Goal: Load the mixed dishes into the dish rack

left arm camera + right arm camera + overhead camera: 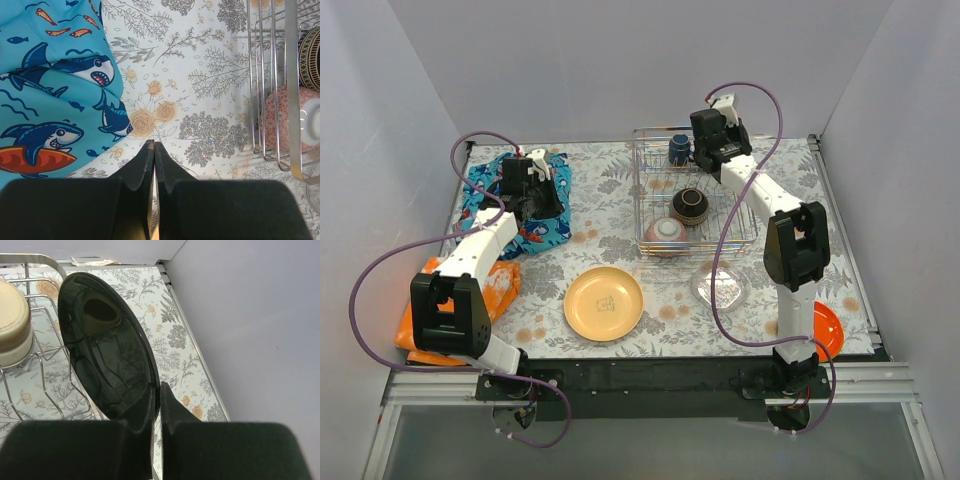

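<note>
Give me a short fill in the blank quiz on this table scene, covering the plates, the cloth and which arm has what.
1. The black plate is clamped by its rim by the ___ arm.
2. The tan-yellow plate lies flat on the ___, outside the dish rack.
3. The blue cloth beside the left gripper shows cartoon ___ with bared teeth.
4. The orange plate lies by the base of the ___ arm.
Missing words: right; table; sharks; right.

right pincer (156, 390) clamped on black plate (105, 340) rim | plate on edge at dish rack (30, 258) | beige cup (12, 322) inside
</note>
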Controlling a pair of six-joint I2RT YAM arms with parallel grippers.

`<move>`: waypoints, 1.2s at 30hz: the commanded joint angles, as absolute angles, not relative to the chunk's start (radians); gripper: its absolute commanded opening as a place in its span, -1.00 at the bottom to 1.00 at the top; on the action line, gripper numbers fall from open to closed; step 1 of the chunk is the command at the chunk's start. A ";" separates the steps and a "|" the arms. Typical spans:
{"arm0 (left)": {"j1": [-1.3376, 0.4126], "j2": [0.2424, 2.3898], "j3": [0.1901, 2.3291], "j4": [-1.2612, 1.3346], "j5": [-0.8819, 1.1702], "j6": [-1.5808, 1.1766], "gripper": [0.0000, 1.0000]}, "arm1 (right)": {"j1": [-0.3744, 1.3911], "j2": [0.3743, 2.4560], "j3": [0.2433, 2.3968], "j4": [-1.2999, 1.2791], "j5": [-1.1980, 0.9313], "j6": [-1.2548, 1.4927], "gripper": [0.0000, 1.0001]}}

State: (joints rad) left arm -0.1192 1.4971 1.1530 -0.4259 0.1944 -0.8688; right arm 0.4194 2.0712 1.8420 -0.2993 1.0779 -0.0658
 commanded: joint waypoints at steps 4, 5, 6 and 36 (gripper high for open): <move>-0.129 1.489 1.166 -0.417 0.219 -0.874 -1.00 | 0.433 2.028 1.806 -0.348 1.049 -0.041 -0.25; -0.129 1.491 1.166 -0.413 0.232 -0.877 -1.00 | 0.434 2.005 1.792 -0.356 1.042 -0.038 -0.16; -0.132 1.493 1.166 -0.410 0.236 -0.879 -1.00 | 0.436 1.993 1.781 -0.363 1.039 -0.034 -0.11; -0.716 1.584 1.111 -0.149 0.710 -0.318 -1.00 | -0.117 1.482 1.183 -0.982 -0.562 -0.353 0.62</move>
